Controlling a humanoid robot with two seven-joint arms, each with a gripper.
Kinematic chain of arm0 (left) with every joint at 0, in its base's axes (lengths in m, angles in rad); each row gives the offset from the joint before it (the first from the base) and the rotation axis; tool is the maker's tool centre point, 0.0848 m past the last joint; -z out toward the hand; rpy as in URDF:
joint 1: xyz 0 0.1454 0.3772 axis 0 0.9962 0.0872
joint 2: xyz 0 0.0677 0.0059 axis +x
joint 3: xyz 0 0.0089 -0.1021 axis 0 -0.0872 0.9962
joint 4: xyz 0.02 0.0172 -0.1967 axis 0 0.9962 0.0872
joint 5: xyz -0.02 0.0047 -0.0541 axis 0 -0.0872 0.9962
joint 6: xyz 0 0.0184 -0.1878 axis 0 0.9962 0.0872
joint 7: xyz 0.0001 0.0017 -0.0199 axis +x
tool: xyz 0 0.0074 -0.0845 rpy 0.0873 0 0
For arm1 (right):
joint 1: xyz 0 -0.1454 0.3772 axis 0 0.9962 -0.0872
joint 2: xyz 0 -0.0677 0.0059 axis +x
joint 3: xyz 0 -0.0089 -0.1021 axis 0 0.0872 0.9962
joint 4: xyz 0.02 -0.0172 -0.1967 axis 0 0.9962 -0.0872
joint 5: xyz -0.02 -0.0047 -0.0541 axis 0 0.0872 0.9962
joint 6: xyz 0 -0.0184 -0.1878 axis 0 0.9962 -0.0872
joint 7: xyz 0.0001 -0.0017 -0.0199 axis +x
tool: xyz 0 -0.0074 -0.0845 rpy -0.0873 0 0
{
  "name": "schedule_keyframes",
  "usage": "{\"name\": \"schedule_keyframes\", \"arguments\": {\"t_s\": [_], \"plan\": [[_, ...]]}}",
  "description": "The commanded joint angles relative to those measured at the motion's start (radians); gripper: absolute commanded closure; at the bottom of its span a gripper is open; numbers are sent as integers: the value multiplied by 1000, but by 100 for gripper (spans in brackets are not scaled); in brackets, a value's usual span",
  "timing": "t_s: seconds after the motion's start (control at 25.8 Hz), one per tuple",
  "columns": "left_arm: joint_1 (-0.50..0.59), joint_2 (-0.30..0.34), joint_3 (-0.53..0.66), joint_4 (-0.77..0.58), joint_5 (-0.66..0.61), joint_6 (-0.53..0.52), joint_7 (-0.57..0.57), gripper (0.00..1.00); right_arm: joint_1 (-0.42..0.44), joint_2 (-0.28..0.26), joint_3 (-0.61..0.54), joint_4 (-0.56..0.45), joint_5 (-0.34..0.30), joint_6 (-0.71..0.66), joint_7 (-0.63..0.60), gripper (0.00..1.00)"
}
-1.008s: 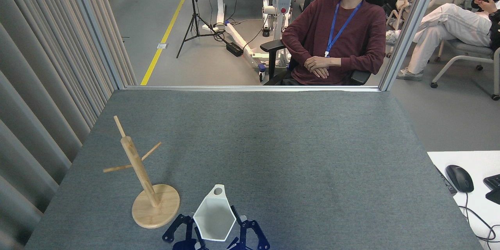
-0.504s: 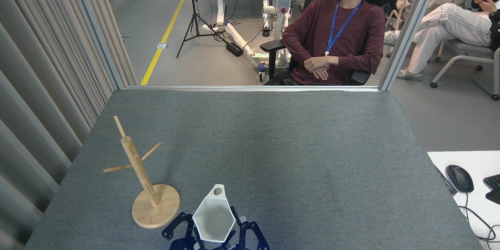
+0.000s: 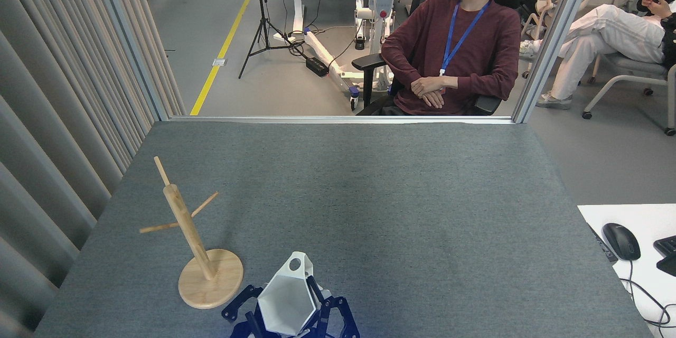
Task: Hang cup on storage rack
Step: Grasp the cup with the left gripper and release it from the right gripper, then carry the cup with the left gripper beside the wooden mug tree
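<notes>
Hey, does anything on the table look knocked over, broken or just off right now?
Nothing stands out. The storage rack stands upright on its base with all three pegs intact and bare. The cup looks undamaged, its handle hole facing away, flanked by dark claw fingers.

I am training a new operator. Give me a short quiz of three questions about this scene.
1. True or false: the white cup already hangs on the bamboo storage rack.
2. In the head view, the rack stands on which side of the cup? A: left. B: right. C: directly behind.
3. Fill in: the dark fingers of the gripper sit on both sides of the ____.
Key: 1 false; 2 A; 3 cup.
</notes>
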Motion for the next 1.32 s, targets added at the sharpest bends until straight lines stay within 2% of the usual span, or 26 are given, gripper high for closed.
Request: {"name": "schedule_keyframes", "arguments": {"t_s": [0.0,0.19,0.31,0.35,0.43,0.5,0.54,0.62,0.7,0.78,0.85,0.97,1.16,1.28], "plan": [[1,0,0,3,0,-9,-6,33,-1,-1,38,-58,0,-12,-10,2],[1,-3,0,3,-2,-8,-6,33,-5,1,54,-136,-3,-12,-10,2],[3,-3,0,1,-2,-6,-6,33,-19,7,23,-187,-26,7,-10,2],[3,-3,0,0,-2,-6,-6,33,-33,9,-9,-207,-56,28,-10,2],[5,-2,0,0,-2,-6,-6,32,-66,12,-87,-218,-155,67,-4,2],[6,-2,0,0,-2,-3,-6,32,-89,10,-207,-210,-254,80,4,2],[6,-3,1,1,-2,0,-6,32,-96,9,-265,-193,-281,77,13,2],[6,-5,12,1,-3,11,-6,32,-90,-18,-336,-103,-257,76,55,2],[17,1,30,-2,0,52,-2,32,-74,-83,-348,-6,-165,74,66,2],[32,9,82,-8,1,75,3,32,-33,-156,-348,54,-108,74,62,2],[47,17,173,-34,3,77,6,33,53,-199,-351,65,-108,71,55,2],[74,30,313,-50,6,81,35,34,90,-196,-365,63,-134,45,52,2],[75,33,578,-50,10,85,51,34,88,-189,-408,63,-246,38,41,2],[71,40,687,-50,3,106,64,34,88,-191,-408,63,-264,38,41,2]]}}
